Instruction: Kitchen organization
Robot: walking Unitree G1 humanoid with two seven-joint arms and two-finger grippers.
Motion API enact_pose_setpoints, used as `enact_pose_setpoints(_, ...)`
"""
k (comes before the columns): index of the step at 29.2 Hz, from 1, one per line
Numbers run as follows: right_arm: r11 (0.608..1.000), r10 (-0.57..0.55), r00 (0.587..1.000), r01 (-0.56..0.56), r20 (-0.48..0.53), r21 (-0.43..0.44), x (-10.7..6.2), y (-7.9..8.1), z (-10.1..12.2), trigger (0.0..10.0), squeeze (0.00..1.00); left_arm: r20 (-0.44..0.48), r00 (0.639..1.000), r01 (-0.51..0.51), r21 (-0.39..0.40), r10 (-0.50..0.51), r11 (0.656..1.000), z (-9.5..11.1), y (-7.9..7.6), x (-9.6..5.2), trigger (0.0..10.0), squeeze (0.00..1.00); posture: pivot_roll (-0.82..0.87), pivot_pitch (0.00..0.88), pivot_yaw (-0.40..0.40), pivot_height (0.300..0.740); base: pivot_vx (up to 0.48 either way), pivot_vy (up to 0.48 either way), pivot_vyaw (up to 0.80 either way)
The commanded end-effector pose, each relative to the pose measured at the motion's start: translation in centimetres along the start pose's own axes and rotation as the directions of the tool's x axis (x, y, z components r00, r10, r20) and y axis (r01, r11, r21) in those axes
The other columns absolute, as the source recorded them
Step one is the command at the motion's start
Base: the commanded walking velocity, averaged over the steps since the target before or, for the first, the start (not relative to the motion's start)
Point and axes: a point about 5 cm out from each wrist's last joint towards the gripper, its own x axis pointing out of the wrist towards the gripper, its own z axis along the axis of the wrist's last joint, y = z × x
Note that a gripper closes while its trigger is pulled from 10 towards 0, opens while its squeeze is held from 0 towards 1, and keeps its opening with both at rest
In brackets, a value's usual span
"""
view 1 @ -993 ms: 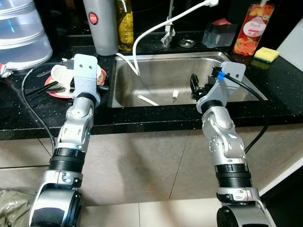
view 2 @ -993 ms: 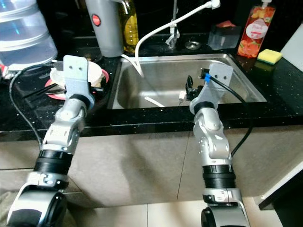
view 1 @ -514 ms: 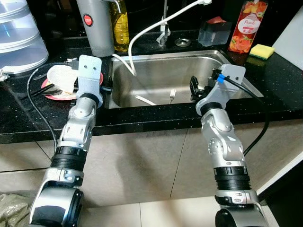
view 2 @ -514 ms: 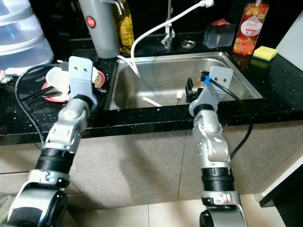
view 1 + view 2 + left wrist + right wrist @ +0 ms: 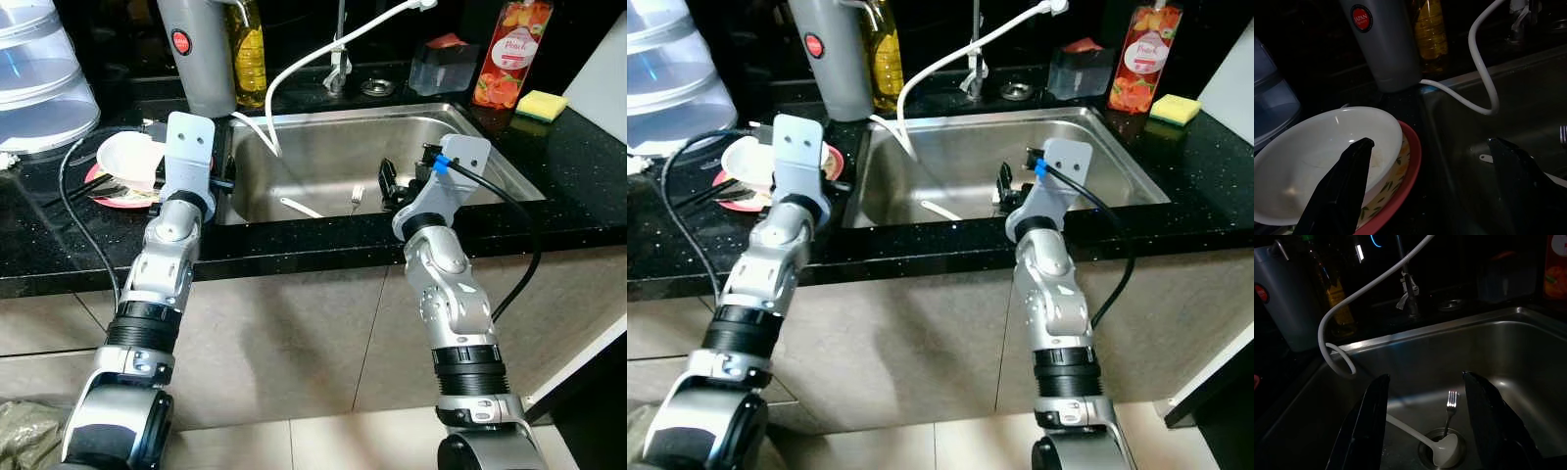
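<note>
A steel sink (image 5: 323,147) holds a metal fork (image 5: 357,199) and a white ladle (image 5: 302,208) lying on its floor by the drain. My right gripper (image 5: 388,183) hangs over the sink's front right part, open and holding nothing; in the right wrist view its fingers (image 5: 1369,421) frame the fork (image 5: 1449,406) and ladle (image 5: 1444,453) below. On the counter to the left, a white bowl (image 5: 125,157) rests on a red plate (image 5: 116,196). My left gripper (image 5: 1430,143) is open beside the bowl (image 5: 1317,161), near the sink's left rim.
A white hose (image 5: 294,69) curves from the tap into the sink. Behind stand a grey thermos (image 5: 196,54), an oil bottle (image 5: 250,49), a clear container (image 5: 441,69), a peach bottle (image 5: 502,54) and a yellow sponge (image 5: 544,103). A stack of clear plastic tiers is far left.
The camera rose and shifted slightly. My right gripper has moved a little left over the sink. The left gripper stays by the bowl.
</note>
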Motion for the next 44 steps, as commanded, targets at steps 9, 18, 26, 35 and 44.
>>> enact_pose_setpoints(9,1.000,-0.006,1.000,0.006,-0.003,0.006,-0.3,0.2,-0.2,10.0,0.00,0.027,1.000,0.010,0.027,-0.011,1.000,0.4,0.3,0.1,10.0,0.00,0.03,0.000,0.062,0.740,0.000,0.000,0.00)
enact_pose_setpoints(18,1.000,-0.001,0.999,0.002,-0.035,0.012,-0.9,0.5,-1.1,10.0,0.00,0.024,1.000,0.003,0.035,-0.003,0.999,0.3,0.6,0.1,10.0,0.00,0.03,0.000,0.061,0.740,0.000,0.000,0.00)
enact_pose_setpoints(26,1.000,0.020,0.999,-0.020,-0.032,0.006,-0.6,0.8,-1.0,10.0,0.00,0.031,1.000,0.004,0.036,-0.005,0.999,0.4,0.6,0.0,10.0,0.00,0.04,0.000,0.054,0.740,0.000,0.000,0.00)
enact_pose_setpoints(35,0.999,0.045,0.998,-0.045,-0.041,0.004,-0.5,1.3,-1.2,10.0,0.00,0.035,0.999,-0.007,0.034,0.006,0.999,0.4,0.7,-0.2,10.0,0.00,0.04,0.000,0.039,0.740,0.000,0.000,0.00)
enact_pose_setpoints(44,0.999,0.041,0.998,-0.041,-0.041,0.002,-0.4,1.1,-1.1,10.0,0.00,0.023,1.000,0.014,0.076,-0.016,0.997,0.3,0.8,-0.3,10.0,0.00,0.03,0.000,0.032,0.740,0.000,0.000,0.00)
